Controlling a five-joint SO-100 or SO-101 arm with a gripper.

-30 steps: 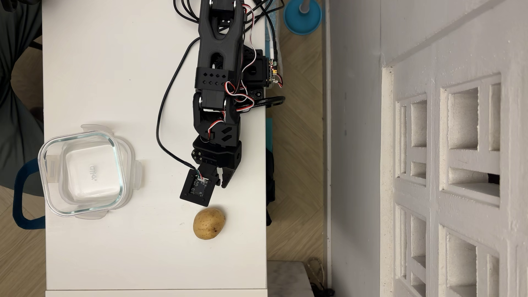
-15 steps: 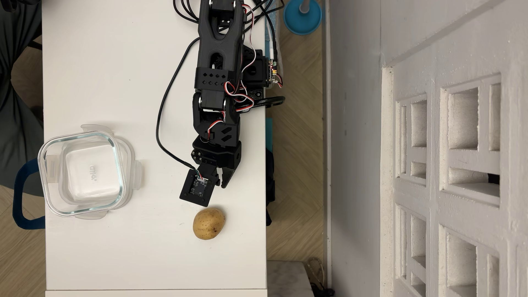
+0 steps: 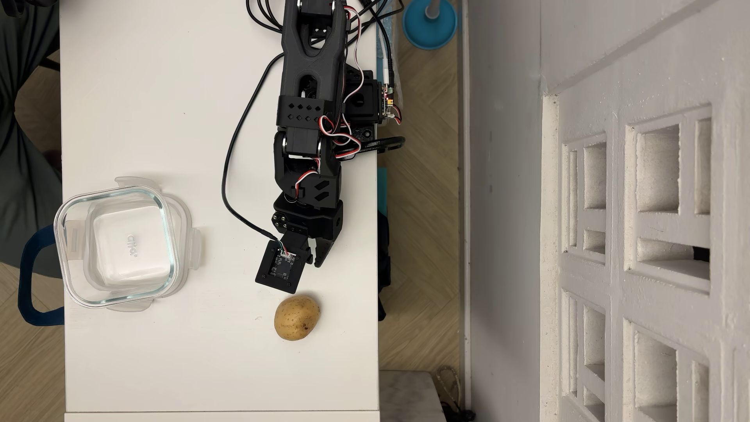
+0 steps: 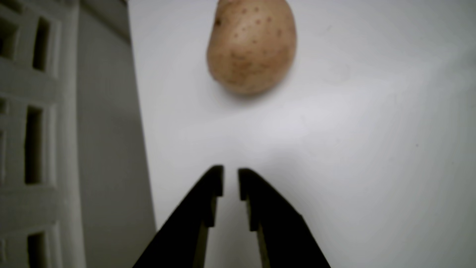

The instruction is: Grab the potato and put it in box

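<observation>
Potato: oval, matte yellow-tan skin with small brown speckles; in the overhead view [image 3: 297, 317] it lies bare on the desk in the lower middle of the frame, and in the wrist view [image 4: 251, 46] it fills the top centre, blurred, with a dark spot on its upper left side.
Box: square clear glass with rounded corners and a greenish rim [image 3: 65, 259], at the left edge of the desk in the overhead view; nothing lies inside it.
Lid: translucent plastic with clip tabs [image 3: 195, 251] under the box; its white centre shows through the glass.
End effector: black, matte plastic; in the wrist view [image 4: 230, 170] two tapering fingers with stepped inner edges rise from the bottom centre, tips close together with only a narrow slit between them, holding nothing. In the overhead view [image 3: 314, 263] it sits just above the potato in the frame, apart from it.
Camera board: small black square plate with a circuit board [image 3: 280, 270], just left of the fingers.
Arm: black, angular printed links [image 3: 310, 73] running down from the top centre, with red, white and black wires looped along it.
Desk: smooth white surface [image 3: 162, 101], rectangular.
Potato to box: well apart, potato to the lower right of the box.
</observation>
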